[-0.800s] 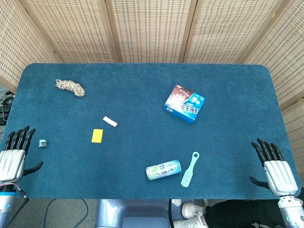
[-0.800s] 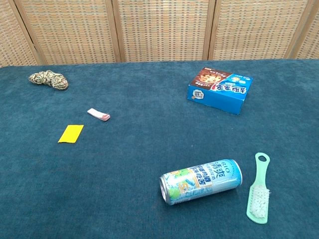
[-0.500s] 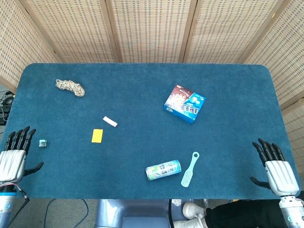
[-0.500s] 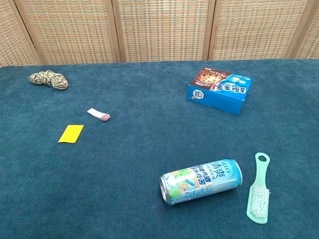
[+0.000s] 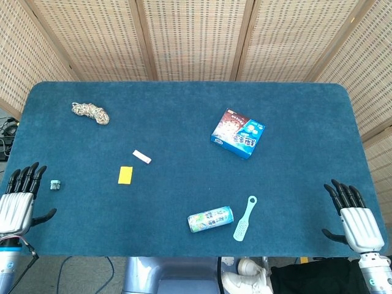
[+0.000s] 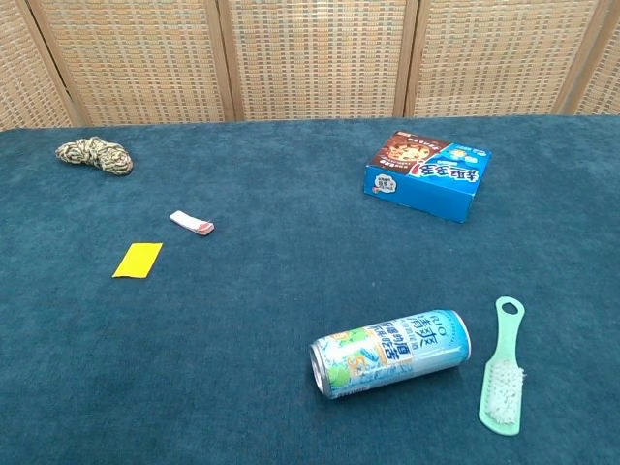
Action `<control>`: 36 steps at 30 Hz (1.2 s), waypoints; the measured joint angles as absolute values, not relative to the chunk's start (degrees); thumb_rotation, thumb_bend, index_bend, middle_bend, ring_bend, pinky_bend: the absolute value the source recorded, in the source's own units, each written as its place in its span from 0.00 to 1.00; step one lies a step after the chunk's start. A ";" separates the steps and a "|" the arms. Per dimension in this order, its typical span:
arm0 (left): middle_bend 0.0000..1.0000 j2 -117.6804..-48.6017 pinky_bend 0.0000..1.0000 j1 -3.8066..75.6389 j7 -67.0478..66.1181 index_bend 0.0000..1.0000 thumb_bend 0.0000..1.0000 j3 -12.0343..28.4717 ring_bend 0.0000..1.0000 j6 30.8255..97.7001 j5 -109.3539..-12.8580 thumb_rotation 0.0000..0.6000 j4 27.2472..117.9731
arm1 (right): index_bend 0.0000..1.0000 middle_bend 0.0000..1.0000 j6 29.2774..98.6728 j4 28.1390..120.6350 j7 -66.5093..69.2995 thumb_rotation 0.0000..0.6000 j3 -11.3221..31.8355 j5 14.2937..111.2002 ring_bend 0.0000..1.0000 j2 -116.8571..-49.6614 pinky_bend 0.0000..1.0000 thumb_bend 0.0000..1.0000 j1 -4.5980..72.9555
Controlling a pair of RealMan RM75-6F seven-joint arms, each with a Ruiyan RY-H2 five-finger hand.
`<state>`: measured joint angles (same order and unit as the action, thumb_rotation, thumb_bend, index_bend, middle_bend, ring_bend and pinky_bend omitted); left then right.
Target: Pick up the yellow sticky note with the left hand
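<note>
While flat, yellow sticky note [image 5: 125, 174] well right of left hand [image 5: 17, 202] fingers [image 5: 24, 177]

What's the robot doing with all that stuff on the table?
Nothing is being handled right now. The left hand and right hand sit open at the near corners of the blue-carpeted table, holding nothing. The flat yellow sticky note the robot should pick up lies untouched on the left side, near a small white eraser. A drink can, a green brush and a blue snack box lie further right.
</note>
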<state>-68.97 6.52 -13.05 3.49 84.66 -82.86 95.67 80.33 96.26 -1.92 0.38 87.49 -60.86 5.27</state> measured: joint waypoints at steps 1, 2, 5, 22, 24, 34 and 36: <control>0.00 -69.01 0.00 6.53 -13.08 0.00 0.18 3.48 0.00 84.58 -82.79 1.00 95.66 | 0.00 0.00 80.32 96.32 -1.84 1.00 0.37 87.50 0.00 -60.78 0.00 0.00 5.27; 0.00 -69.02 0.00 6.54 -13.10 0.00 0.18 3.46 0.00 84.52 -82.75 1.00 95.66 | 0.00 0.00 80.31 96.35 -1.80 1.00 0.36 87.52 0.00 -60.72 0.00 0.00 5.28; 0.00 -69.06 0.00 6.58 -13.08 0.00 0.18 3.42 0.00 84.40 -82.70 1.00 95.71 | 0.00 0.00 80.31 96.24 -1.85 1.00 0.41 87.52 0.00 -60.87 0.00 0.00 5.32; 0.00 -69.95 0.00 7.12 -13.58 0.00 0.18 2.95 0.00 83.32 -83.11 1.00 95.51 | 0.00 0.00 81.89 95.80 -1.52 1.00 1.46 86.60 0.00 -61.72 0.00 0.00 4.83; 0.00 -70.23 0.00 7.45 -13.60 0.00 0.19 3.11 0.00 82.86 -82.93 1.00 95.54 | 0.00 0.00 81.81 95.84 -1.50 1.00 1.47 86.57 0.00 -61.70 0.00 0.00 4.86; 0.00 -74.33 0.00 13.30 -16.59 0.00 0.21 6.26 0.00 75.06 -78.26 1.00 94.25 | 0.00 0.00 81.45 96.01 -1.37 1.00 1.42 86.49 0.00 -61.65 0.00 0.00 4.95; 0.00 -75.91 0.00 14.76 -17.81 0.00 0.23 7.09 0.00 73.56 -76.89 1.00 93.18 | 0.00 0.00 81.31 96.00 -1.09 1.00 1.46 86.36 0.00 -61.57 0.00 0.00 4.99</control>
<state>-75.91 14.76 -17.81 7.09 73.56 -76.89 93.18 81.31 96.00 -1.09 1.46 86.36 -61.57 4.99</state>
